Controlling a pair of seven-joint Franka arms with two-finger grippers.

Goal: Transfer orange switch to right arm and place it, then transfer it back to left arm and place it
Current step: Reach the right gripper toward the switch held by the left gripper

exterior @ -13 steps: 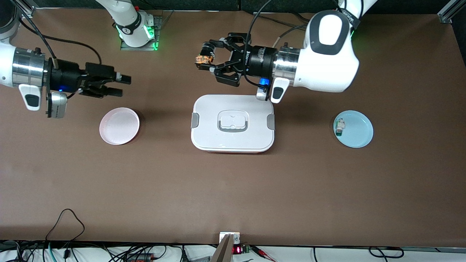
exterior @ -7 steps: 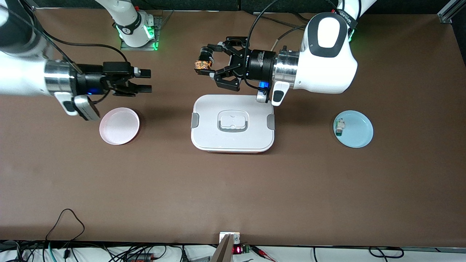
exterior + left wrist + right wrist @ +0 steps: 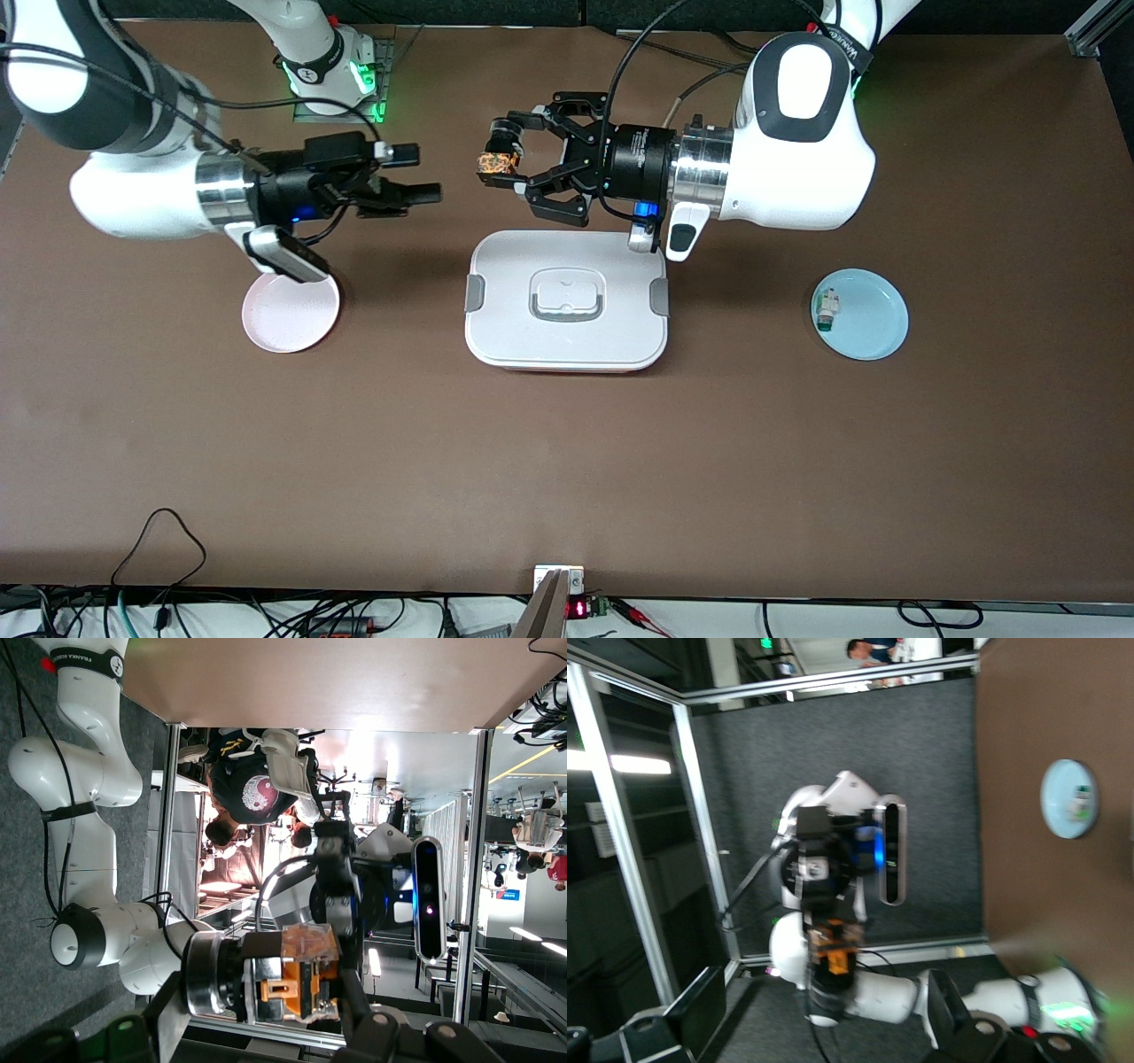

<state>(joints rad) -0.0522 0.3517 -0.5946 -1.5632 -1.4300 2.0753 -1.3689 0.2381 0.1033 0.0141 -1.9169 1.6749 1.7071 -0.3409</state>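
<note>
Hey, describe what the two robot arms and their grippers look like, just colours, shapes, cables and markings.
Both arms are glossy white with rounded shells, dark grey inset panels and silver wrist rings. The left gripper is black with linkage-style fingers; the right gripper is black with straight, slim fingers. Black cables loop along each arm to the wrist. Each wrist carries a white-and-black camera module and a small blue light. Green lights glow near the bases.

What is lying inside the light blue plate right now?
The light blue plate holds one small white-and-green component near its rim; the rest is bare. Nothing covers the plate.
</note>
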